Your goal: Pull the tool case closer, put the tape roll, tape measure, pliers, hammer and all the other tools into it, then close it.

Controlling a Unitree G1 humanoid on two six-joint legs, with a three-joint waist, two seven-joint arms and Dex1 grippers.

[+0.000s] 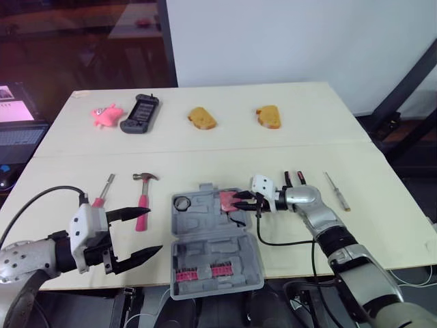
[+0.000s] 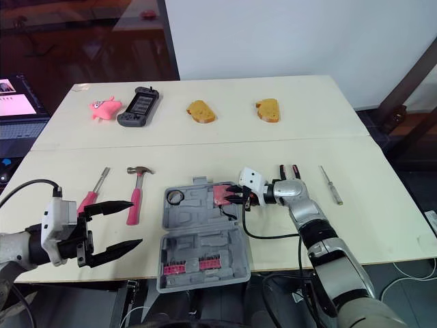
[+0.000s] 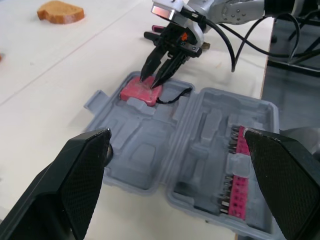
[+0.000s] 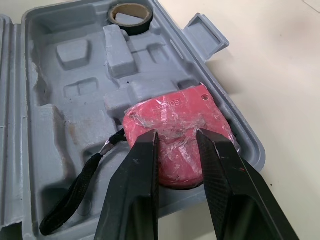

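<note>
- Packing step: the tape measure (image 4: 170, 107) lies in the upper-right corner of the open tool case (image 1: 205, 254).
- Right gripper (image 4: 177, 134): fingers narrowly parted, tips resting on it, apparently holding nothing.
- Left gripper (image 1: 151, 231), lower left: wide open, empty.
- Next: lift clear and take the pliers (image 1: 295, 178).

Red tape measure (image 4: 186, 112) in tool case (image 4: 35, 75), under slightly parted right gripper (image 4: 177, 134); tape roll (image 4: 131, 15) in corner.
</note>
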